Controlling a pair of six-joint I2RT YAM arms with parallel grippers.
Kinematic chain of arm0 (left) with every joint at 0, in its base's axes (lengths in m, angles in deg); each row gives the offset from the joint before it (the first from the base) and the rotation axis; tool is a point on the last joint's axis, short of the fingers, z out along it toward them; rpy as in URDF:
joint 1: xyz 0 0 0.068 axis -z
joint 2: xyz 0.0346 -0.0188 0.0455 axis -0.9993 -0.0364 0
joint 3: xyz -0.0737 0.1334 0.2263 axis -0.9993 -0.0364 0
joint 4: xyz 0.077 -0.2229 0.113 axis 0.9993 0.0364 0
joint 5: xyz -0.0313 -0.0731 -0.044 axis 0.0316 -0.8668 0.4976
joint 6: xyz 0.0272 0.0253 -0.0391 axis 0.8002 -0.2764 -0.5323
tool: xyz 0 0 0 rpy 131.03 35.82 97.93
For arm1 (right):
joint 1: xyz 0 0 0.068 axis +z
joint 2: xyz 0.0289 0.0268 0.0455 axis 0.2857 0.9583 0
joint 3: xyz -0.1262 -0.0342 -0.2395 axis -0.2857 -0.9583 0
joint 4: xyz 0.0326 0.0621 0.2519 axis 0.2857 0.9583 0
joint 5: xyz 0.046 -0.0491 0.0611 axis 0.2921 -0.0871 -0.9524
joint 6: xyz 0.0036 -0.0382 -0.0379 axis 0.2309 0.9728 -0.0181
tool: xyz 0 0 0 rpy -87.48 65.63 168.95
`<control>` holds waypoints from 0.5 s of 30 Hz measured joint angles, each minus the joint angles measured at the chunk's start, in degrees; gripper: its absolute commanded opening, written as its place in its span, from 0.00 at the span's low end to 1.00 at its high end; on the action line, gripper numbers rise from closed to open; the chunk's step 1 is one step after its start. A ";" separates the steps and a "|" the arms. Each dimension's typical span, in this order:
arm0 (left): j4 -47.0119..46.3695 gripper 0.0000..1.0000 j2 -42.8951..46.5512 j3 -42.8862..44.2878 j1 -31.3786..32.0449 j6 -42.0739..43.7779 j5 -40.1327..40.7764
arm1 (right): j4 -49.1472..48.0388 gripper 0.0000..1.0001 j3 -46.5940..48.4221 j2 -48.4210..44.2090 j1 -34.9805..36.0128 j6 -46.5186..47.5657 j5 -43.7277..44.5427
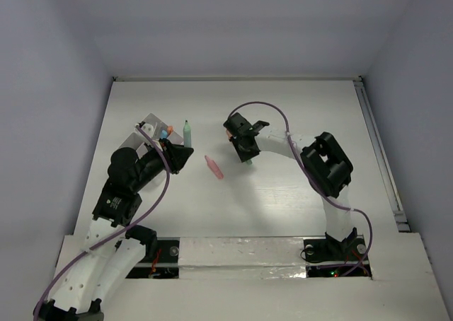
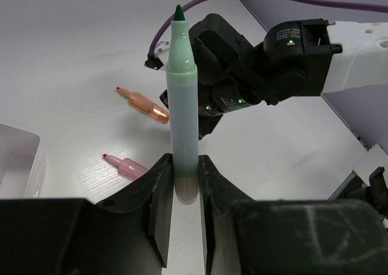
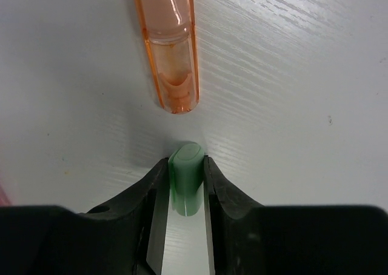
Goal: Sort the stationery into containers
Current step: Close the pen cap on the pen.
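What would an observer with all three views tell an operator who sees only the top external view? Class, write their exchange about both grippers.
Operator: Where does the left gripper hold the green marker?
Observer: It clamps the marker at its blunt bottom end, with the uncapped tip pointing away.
Operator: What is in the right gripper?
Observer: It is closed on a small green cap.
Operator: Is anything hidden beneath it?
Observer: An orange marker lies flat just ahead of that gripper.
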 measured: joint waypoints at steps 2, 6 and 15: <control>-0.02 0.00 0.00 0.00 -0.09 0.00 -0.09 | -0.15 0.00 -0.11 -0.02 0.04 -0.07 0.15; -0.02 0.00 0.00 0.00 -0.09 -0.02 -0.13 | -1.01 0.00 -3.26 -2.56 0.04 -0.57 -0.13; -0.81 0.00 -0.07 -0.13 -0.09 -1.09 -3.15 | -15.47 0.00 -16.98 -27.04 0.02 -4.96 -13.33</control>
